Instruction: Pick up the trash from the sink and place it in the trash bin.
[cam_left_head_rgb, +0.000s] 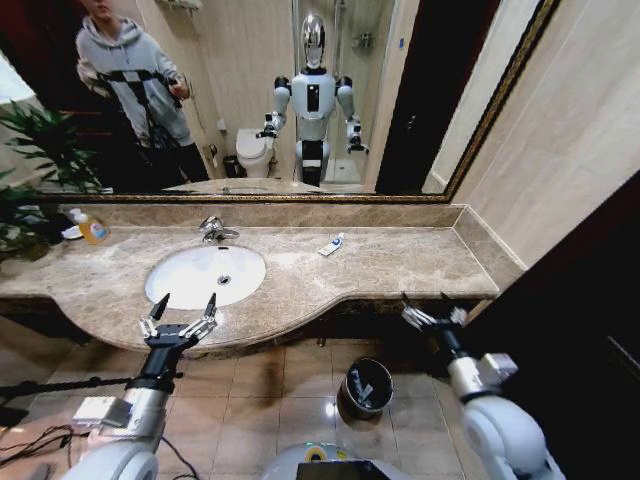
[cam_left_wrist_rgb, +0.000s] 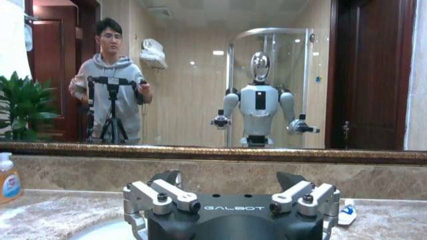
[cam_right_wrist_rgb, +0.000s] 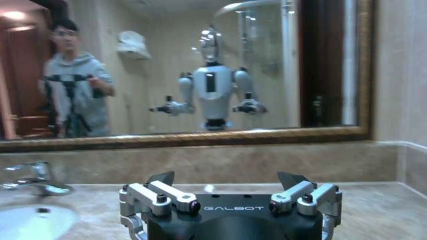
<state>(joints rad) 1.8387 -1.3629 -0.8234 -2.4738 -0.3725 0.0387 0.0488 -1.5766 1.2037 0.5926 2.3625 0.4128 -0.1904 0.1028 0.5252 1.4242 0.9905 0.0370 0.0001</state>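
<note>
The sink is a white oval basin with a drain, and I see nothing lying in it. One piece of trash, a small white tube with blue print, lies on the marble counter to the right of the basin; the same tube appears in the left wrist view. The black trash bin stands on the floor below the counter's front edge. My left gripper hovers open at the basin's near rim. My right gripper is open at the counter's front right edge, holding nothing.
A chrome faucet stands behind the basin. A yellow soap bottle and a potted plant sit at the far left. A mirror spans the wall behind. A dark panel rises on the right.
</note>
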